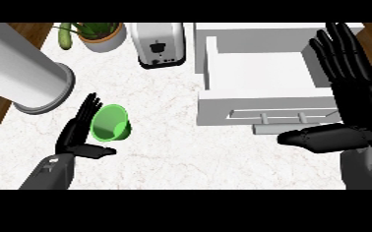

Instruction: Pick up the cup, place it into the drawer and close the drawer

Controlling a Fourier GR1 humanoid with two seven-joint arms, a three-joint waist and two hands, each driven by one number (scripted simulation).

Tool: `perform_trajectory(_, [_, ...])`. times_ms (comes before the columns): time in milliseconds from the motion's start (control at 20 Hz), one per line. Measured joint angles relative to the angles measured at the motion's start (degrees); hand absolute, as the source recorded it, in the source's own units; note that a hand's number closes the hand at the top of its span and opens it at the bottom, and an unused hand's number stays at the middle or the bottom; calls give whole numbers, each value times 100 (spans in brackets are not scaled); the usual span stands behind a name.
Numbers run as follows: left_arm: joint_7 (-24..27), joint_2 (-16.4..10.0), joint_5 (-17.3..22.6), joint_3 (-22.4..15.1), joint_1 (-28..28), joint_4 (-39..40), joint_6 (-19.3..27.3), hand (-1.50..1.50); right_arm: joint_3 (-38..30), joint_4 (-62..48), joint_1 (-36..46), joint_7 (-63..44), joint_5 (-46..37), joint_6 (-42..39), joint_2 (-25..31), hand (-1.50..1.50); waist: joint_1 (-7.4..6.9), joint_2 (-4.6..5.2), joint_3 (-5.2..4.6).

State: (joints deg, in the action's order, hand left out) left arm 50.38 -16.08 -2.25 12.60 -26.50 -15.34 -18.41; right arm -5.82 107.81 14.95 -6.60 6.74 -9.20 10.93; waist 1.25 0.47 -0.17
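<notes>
Leftmost, you have a large grey cylinder (36,81) across the table's (181,150) left edge. Just below it, your left hand (75,133) stands with fingers straight and released and thumb out to the side. It lies along the left rim of the green cup (111,123), which sits tilted on the table, mouth showing. Bare table runs from the cup to the open drawer (240,103). At the drawer's right edge your right hand (340,61) is raised, fingers straight and spread, thumb pointing left, grasping nothing.
</notes>
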Motion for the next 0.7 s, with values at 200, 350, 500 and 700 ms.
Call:
perform_trajectory(200, [206, 21, -78, -12, -73, 231, 70, -150, -12, -60, 96, -51, 14, -5, 6, -150, 3, 5, -1])
perform_trajectory(350, [314, 47, -93, 9, -124, 353, 99, -150, 0, -96, 228, -118, 24, 7, 4, -150, 23, 18, -5])
perform_trajectory(500, [420, 122, -151, -17, -152, 428, 163, -150, 10, -14, 164, -119, 38, -21, 5, -150, 39, 18, -7])
perform_trajectory(700, [492, 222, -201, -35, -246, 511, 208, -150, -53, -92, 191, -113, 65, -46, 44, -150, 67, 34, -10])
